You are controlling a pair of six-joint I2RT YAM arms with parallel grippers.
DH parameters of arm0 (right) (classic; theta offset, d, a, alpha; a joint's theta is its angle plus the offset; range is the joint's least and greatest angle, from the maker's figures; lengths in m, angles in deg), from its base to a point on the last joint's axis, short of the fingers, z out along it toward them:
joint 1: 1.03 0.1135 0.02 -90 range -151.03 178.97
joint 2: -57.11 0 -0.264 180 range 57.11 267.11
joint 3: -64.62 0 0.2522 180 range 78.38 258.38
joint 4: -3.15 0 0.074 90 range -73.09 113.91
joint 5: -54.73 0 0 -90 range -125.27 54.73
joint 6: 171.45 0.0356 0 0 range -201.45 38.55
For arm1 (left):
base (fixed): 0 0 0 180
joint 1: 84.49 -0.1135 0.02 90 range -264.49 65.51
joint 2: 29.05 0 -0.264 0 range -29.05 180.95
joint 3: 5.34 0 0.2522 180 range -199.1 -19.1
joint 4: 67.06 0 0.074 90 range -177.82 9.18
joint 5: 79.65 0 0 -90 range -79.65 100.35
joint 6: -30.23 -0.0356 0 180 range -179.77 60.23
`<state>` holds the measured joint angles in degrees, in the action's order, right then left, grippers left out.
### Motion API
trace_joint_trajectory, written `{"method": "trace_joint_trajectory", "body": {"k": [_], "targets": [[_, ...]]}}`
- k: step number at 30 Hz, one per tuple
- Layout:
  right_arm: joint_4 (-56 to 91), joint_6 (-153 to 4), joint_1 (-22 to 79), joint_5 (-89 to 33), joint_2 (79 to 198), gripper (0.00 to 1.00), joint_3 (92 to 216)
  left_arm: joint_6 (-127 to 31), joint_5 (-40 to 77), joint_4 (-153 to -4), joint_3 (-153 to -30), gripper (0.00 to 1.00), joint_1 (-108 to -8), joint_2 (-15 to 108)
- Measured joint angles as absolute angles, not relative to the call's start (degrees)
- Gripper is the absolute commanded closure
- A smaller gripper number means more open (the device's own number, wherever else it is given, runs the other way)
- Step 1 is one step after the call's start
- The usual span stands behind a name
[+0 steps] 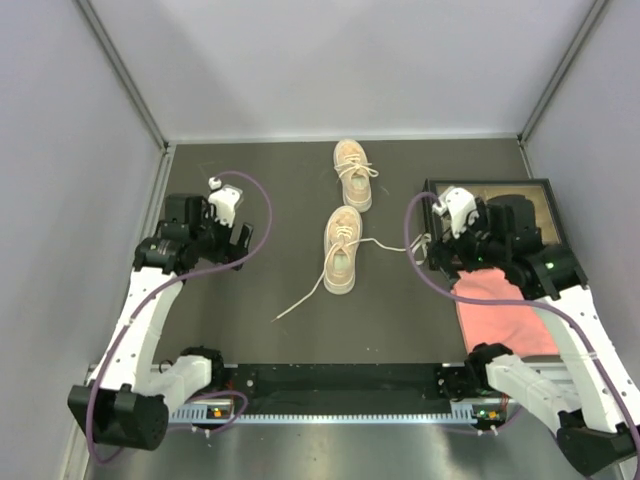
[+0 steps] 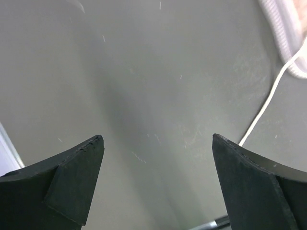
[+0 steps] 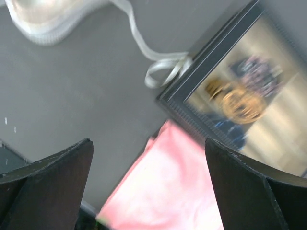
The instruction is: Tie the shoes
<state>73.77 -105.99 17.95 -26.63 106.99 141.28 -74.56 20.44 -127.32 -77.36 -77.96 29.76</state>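
Observation:
Two beige sneakers lie on the dark mat. The far shoe (image 1: 352, 173) has its laces in a bow. The near shoe (image 1: 342, 250) has loose white laces: one (image 1: 300, 297) trails to the lower left, the other (image 1: 392, 245) runs right to the picture frame. My left gripper (image 1: 238, 236) is open and empty, left of the near shoe; its view shows a lace (image 2: 264, 110) and the sole's edge (image 2: 288, 28). My right gripper (image 1: 440, 252) is open and empty, above the lace end (image 3: 165, 72) by the frame; the shoe's sole (image 3: 48, 21) shows at top left.
A black picture frame (image 1: 545, 205) lies at the right (image 3: 240, 91). A pink cloth (image 1: 505, 310) lies in front of it under the right arm (image 3: 168, 191). Grey walls close in the mat on three sides. A black rail (image 1: 340, 385) runs along the near edge.

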Motion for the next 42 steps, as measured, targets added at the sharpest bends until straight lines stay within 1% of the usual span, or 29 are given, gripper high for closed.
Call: {"method": "trace_joint_trajectory", "body": {"k": [5, 9, 11, 15, 18, 20, 21, 22, 24, 26, 32, 35, 42], "targets": [[68.6, -103.8, 18.0, -24.8, 108.8, 0.01, 149.3, -79.3, 26.1, -126.3, -80.0, 0.02, -78.0, 26.0], [67.2, -103.6, 18.0, -19.3, 113.3, 0.01, 150.5, -83.2, 34.5, -127.6, -81.3, 0.02, -78.0, 25.8], [67.2, -103.5, 18.0, -16.6, 116.0, 0.01, 150.4, -84.2, 38.4, -127.8, -79.6, 0.02, -77.8, 25.7], [66.2, -104.4, 18.0, -13.8, 119.4, 0.01, 147.5, -86.5, 42.4, -126.9, -70.8, 0.03, -75.3, 25.1], [66.6, -105.6, 18.0, -13.7, 119.7, 0.01, 146.2, -87.6, 41.8, -124.9, -64.1, 0.06, -70.2, 25.1], [66.6, -106.4, 18.0, -14.0, 120.3, 0.01, 146.2, -88.4, 40.5, -123.5, -61.1, 0.09, -65.6, 25.1], [66.6, -106.9, 18.0, -14.3, 120.7, 0.01, 146.2, -88.7, 39.8, -122.7, -59.9, 0.11, -62.6, 25.3], [66.6, -107.2, 18.0, -14.5, 121.1, 0.01, 146.0, -88.8, 39.1, -121.8, -59.2, 0.15, -59.5, 25.6], [66.7, -107.9, 18.0, -15.0, 121.9, 0.01, 145.3, -88.9, 37.7, -119.8, -58.4, 0.18, -54.1, 27.1], [67.0, -108.6, 18.0, -15.7, 122.8, 0.01, 144.4, -88.9, 36.1, -116.9, -57.5, 0.22, -50.5, 29.3], [67.9, -109.9, 18.0, -18.0, 125.5, 0.01, 142.9, -89.3, 30.9, -111.2, -55.9, 0.30, -46.9, 36.2], [67.9, -110.0, 18.0, -18.3, 127.2, 0.01, 142.9, -90.2, 28.5, -109.2, -56.2, 0.32, -46.1, 40.5], [67.8, -109.9, 18.0, -18.7, 133.3, 0.01, 142.9, -93.0, 24.8, -104.0, -56.4, 0.49, -45.1, 47.4]]}}
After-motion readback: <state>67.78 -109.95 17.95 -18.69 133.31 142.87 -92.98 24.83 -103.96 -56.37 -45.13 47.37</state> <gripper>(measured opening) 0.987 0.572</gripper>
